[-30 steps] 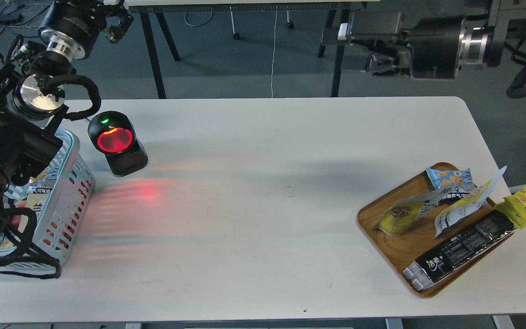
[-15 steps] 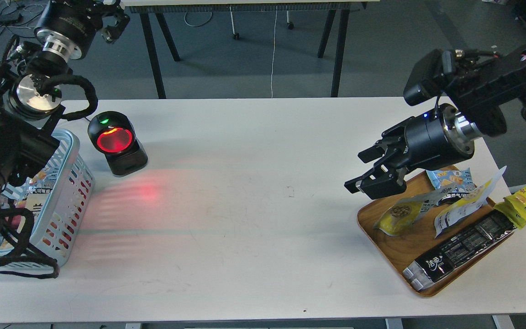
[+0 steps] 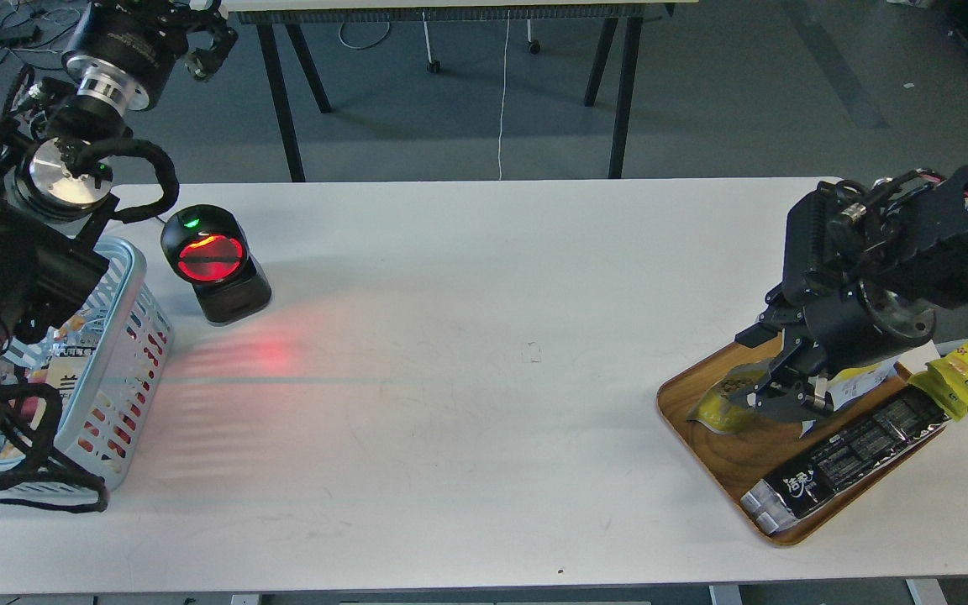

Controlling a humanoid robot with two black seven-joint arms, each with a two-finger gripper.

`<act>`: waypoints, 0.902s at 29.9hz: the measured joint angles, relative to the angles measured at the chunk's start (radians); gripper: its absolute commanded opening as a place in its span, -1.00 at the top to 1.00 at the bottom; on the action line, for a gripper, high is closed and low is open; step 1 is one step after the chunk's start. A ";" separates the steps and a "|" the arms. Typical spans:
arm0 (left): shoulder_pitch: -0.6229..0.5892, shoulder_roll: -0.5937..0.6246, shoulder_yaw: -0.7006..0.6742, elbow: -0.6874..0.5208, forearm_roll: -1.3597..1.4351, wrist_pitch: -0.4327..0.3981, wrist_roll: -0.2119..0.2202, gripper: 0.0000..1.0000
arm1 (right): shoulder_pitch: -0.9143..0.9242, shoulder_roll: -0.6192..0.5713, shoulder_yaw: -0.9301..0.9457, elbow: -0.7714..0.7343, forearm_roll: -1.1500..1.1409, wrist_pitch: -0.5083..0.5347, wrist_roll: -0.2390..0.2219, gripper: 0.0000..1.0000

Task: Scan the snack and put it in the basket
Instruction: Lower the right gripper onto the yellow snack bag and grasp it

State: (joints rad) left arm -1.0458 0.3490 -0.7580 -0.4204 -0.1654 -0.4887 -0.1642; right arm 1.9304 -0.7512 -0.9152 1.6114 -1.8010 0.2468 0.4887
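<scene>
Right gripper is down over the wooden tray at the table's right end, fingers pointing at the snack, the yellow pouch lying at the tray's near-left side. The jaws look parted, straddling the pouch's upper part, but the gripper is dark and seen from behind, so I cannot tell how wide they stand or whether they have closed on anything. To do this pick well, I'd say: take the pouch alone by its flat upper part, keep clear of the long black packet just beside it, and lift straight up so nothing else drags along. Then the printed code has to face the scanner, glowing red far off at the left, before the drop into the basket at the left edge. The left gripper is parked high at the top left, too small and dark to read. The right arm hides most of the tray's far side.
</scene>
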 measured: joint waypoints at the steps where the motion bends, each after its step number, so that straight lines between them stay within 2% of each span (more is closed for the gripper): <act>1: 0.001 0.000 0.000 0.000 0.000 0.000 0.000 -1.00 | -0.011 0.000 0.000 -0.012 -0.015 0.000 0.000 -0.06; 6: 0.001 0.000 0.000 0.000 0.001 0.000 0.000 -1.00 | -0.043 0.008 0.004 -0.078 -0.029 0.000 0.000 0.16; 12: 0.001 0.003 0.000 0.004 0.003 0.000 0.001 -1.00 | -0.058 0.007 0.005 -0.090 -0.029 0.001 0.000 0.39; 17: 0.001 0.003 -0.002 0.008 0.003 0.000 -0.003 -1.00 | -0.071 0.004 0.004 -0.102 -0.033 0.001 0.000 0.40; 21: 0.002 0.003 -0.003 0.008 0.003 0.000 -0.007 -1.00 | -0.089 0.006 0.004 -0.125 -0.034 0.000 0.000 0.49; 25: 0.004 0.002 -0.003 0.008 0.002 0.000 -0.007 -1.00 | -0.113 0.008 0.011 -0.155 -0.030 -0.003 0.000 0.64; 27: 0.004 0.002 -0.003 0.008 0.002 0.000 -0.008 -1.00 | -0.116 0.010 0.016 -0.159 -0.026 -0.005 0.000 0.78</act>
State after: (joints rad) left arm -1.0418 0.3513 -0.7609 -0.4123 -0.1634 -0.4887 -0.1718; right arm 1.8144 -0.7414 -0.8995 1.4526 -1.8273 0.2419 0.4887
